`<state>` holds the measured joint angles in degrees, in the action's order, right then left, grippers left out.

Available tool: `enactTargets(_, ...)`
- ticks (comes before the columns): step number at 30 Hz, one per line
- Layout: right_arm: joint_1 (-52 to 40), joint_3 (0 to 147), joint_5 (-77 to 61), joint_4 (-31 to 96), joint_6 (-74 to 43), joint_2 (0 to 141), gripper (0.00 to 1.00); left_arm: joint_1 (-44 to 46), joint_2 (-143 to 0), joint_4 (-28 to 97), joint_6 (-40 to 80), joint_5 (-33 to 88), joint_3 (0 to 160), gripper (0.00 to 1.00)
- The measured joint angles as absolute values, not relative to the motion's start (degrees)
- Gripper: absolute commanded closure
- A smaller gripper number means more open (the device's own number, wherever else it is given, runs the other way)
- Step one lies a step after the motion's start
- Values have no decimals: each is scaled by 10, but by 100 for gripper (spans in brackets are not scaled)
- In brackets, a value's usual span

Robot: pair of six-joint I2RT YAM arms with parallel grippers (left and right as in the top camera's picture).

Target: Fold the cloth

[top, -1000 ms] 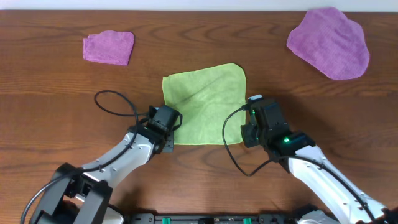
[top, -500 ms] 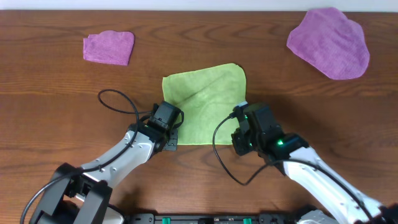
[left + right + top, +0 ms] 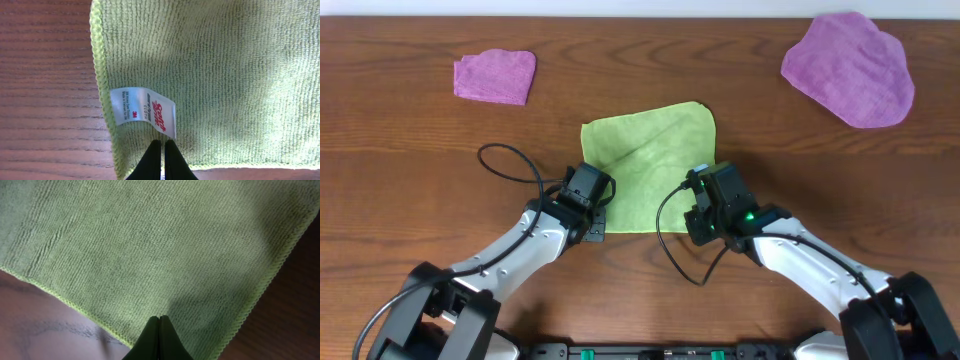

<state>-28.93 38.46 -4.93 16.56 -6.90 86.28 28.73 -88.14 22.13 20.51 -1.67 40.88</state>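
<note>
The lime-green cloth [image 3: 650, 160] lies flat and open on the wooden table in the overhead view. My left gripper [image 3: 600, 218] is shut, and its tips rest over the cloth's near-left corner. In the left wrist view the fingertips [image 3: 161, 144] sit just below the white tag [image 3: 144, 111] on the cloth [image 3: 225, 75]. My right gripper [image 3: 701, 206] is shut over the near-right corner. In the right wrist view its tips [image 3: 159, 318] lie on the cloth [image 3: 150, 245] close to the hem. The cloth is not lifted at either corner.
A small folded purple cloth [image 3: 495, 76] lies at the far left. A large purple cloth [image 3: 850, 68] lies at the far right. Black cables [image 3: 670, 250] loop beside each arm, one by the left arm [image 3: 505, 165] and one by the right arm.
My right gripper has moved left, from beside the cloth's right edge to over its near-right corner. My left gripper has shifted slightly onto the near-left corner. The cloth has not moved.
</note>
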Motion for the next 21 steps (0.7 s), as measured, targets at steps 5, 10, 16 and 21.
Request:
enactTargets(5, -289, 385, -39, 166, -69, 882, 99, 287, -881, 221, 205, -17, 409, 94)
enactTargets(10, -289, 385, -35, 174, -67, 895, 99, 287, -881, 221, 205, -10, 409, 94)
enactTargets(16, -289, 394, -34, 222, -67, 894, 99, 288, -881, 224, 205, 18, 409, 94)
enactTargets(21, -289, 399, -32, 259, -75, 890, 99, 303, -881, 239, 209, 33, 409, 94)
